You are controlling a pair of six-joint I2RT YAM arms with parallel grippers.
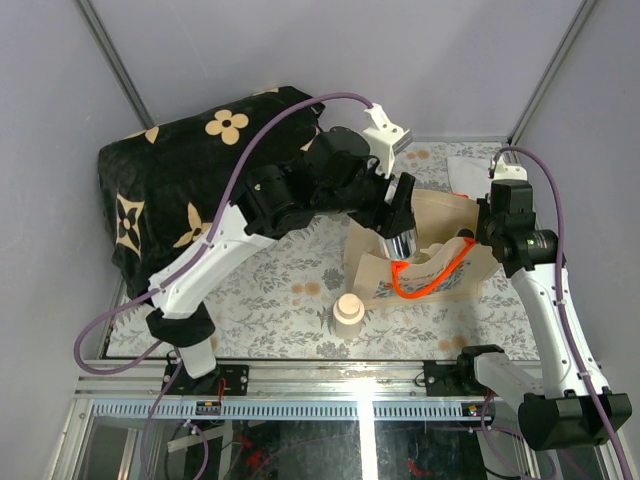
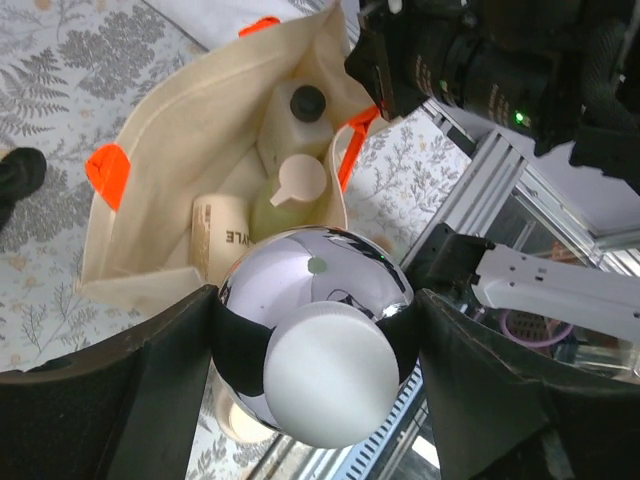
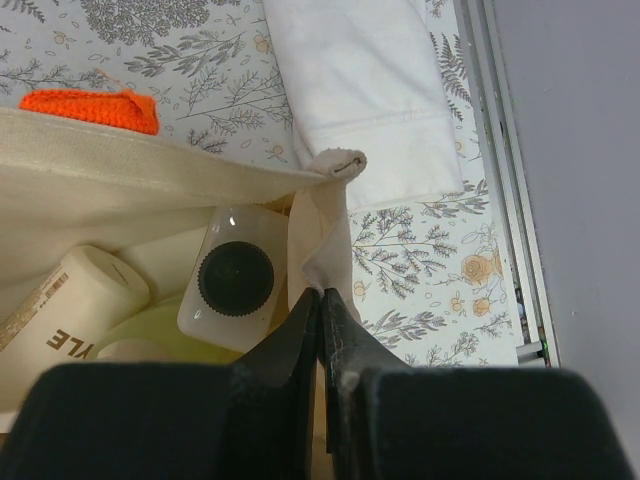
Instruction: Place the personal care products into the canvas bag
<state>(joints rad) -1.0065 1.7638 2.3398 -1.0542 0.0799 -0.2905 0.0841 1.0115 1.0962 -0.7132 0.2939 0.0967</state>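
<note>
The canvas bag [image 1: 440,205] stands open at the right of the table, orange handles [image 1: 420,280] hanging down its front. My left gripper [image 2: 315,330] hangs over its mouth, shut on a small shiny round bottle [image 2: 300,290] with a white cap. Inside the bag [image 2: 170,130] lie a white bottle with a dark cap [image 2: 300,110], a pale green one with a beige cap [image 2: 297,180] and a cream one [image 2: 222,235]. Another cream squat bottle [image 1: 348,313] stands on the table in front of the bag. My right gripper [image 3: 322,295] is shut on the bag's rim [image 3: 330,230].
A black blanket with cream flowers [image 1: 190,170] is heaped at the back left. A folded white cloth [image 3: 360,90] lies behind the bag near the right rail. The table carries a grey floral cover [image 1: 270,270].
</note>
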